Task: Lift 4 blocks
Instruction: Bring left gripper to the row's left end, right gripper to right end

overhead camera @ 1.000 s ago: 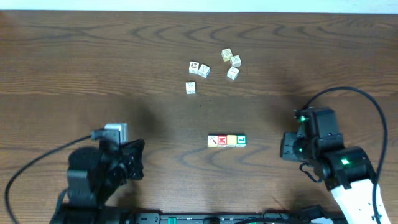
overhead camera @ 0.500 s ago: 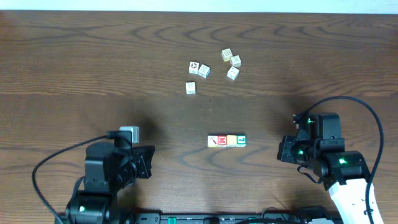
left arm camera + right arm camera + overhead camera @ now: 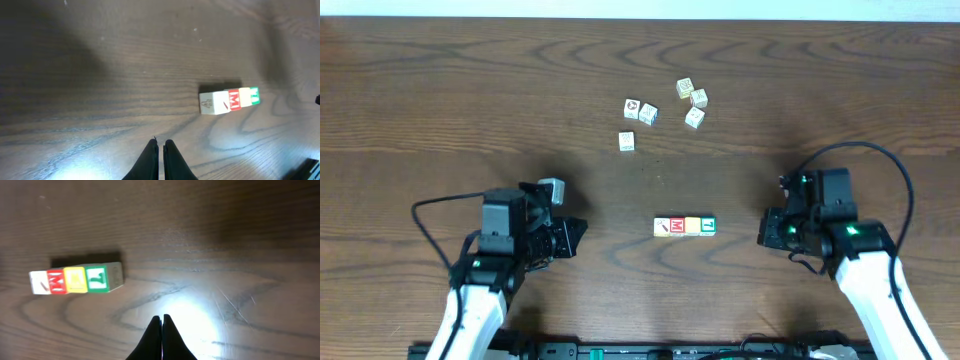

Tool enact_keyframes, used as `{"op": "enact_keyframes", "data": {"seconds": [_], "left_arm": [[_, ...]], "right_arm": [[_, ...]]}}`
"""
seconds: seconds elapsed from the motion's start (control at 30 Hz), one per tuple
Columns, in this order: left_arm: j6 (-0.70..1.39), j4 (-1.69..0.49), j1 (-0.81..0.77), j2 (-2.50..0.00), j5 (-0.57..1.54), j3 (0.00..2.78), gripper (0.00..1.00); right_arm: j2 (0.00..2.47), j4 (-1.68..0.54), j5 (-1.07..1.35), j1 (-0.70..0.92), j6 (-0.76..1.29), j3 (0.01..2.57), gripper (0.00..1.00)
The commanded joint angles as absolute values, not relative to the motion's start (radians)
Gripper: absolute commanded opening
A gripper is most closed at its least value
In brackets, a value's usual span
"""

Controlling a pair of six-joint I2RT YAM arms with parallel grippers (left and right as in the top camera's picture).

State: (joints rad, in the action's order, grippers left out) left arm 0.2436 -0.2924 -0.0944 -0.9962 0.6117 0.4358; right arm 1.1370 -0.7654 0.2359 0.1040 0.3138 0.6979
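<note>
Nearest the front edge of the dark wooden table [image 3: 440, 120], the left gripper [image 3: 576, 233] sits at the left and the right gripper [image 3: 761, 232] at the right, both pointing inward toward the middle. The overhead view is too coarse to show their tips; the wrist views do. The left fingers [image 3: 151, 150] are pressed together with only a sliver between them, holding nothing, and the right fingers [image 3: 169, 325] are closed tip to tip, also holding nothing. Between the two grippers, apart from both, the four blocks [image 3: 685, 227] lie in one straight row on the table, touching side by side. From left to right they are the pale yellow block [image 3: 663, 227] with a dark mark, the red block [image 3: 678, 227] with a white letter, the yellow block [image 3: 693, 226] and the green block [image 3: 708, 226]. The left wrist view faces the pale end of the row and shows a small dark figure on that end face. The right wrist view faces the green end, shows that block's plain wooden side and reads the top faces clearly. It also catches a bright glare on the wood just ahead of the fingers. Only the overhead view takes in the far part of the table. There a loose scatter of cream cubes [image 3: 648, 114] with small pictures lies well apart from the row.
</note>
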Motion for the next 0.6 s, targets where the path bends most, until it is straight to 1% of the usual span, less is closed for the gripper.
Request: {"op": "enact_keyframes", "data": {"seconds": [0.0,0.2,0.37,0.57], "left_arm": [[0.251,-0.266,-0.098,-1.062,0.648,0.437,0.07],[0.253,-0.186,-0.173,-1.095,0.660,0.437,0.07],[0.261,-0.116,-0.257,-1.116,0.661,0.437,0.07],[0.317,-0.087,-0.281,-1.199,0.587,0.437,0.07]], "right_arm": [[1.201,-0.735,0.242,0.099,0.299,0.697,0.01],[1.250,-0.684,0.321,0.099,0.263,0.697,0.01],[1.250,-0.684,0.323,0.099,0.253,0.696,0.01],[1.251,-0.681,0.315,0.099,0.253,0.690,0.01]]}}
